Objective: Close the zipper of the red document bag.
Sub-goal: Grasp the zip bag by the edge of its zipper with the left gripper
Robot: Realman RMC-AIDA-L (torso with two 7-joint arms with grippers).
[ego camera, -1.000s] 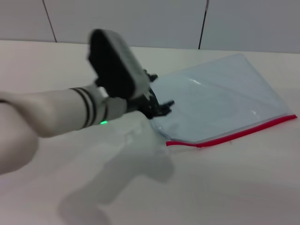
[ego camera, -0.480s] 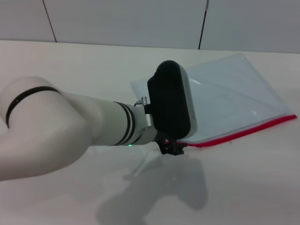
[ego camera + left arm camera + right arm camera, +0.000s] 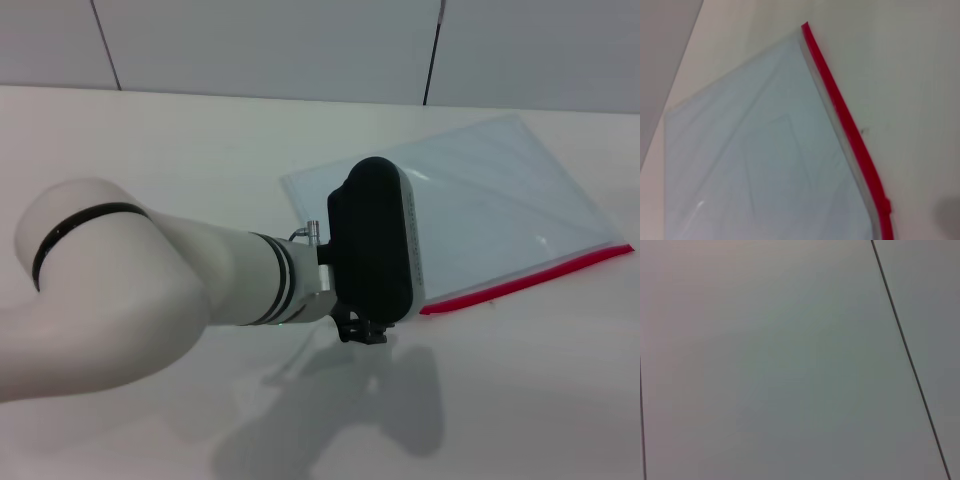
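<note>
The red document bag (image 3: 490, 200) lies flat on the table at the right: a translucent pale-blue pouch. Its zipper (image 3: 530, 277) is a thin red strip along the near long edge. My left arm reaches in from the left. Its black wrist housing covers the bag's near-left corner and the zipper's left end. The left gripper (image 3: 362, 331) shows only as a dark tip under the housing, low over the table beside that corner. In the left wrist view the bag (image 3: 760, 160) and the zipper (image 3: 850, 132) run down the picture, with a small red bump near one end. The right gripper is out of view.
The pale table (image 3: 180, 150) spreads around the bag, with the arm's shadow (image 3: 340, 420) on its near part. Grey wall panels (image 3: 260, 45) stand behind the table. The right wrist view shows only such panels (image 3: 790, 360).
My left arm has swung from the bag's left edge toward me and to the right, ending over the near-left corner by the zipper's end. The bag has stayed put.
</note>
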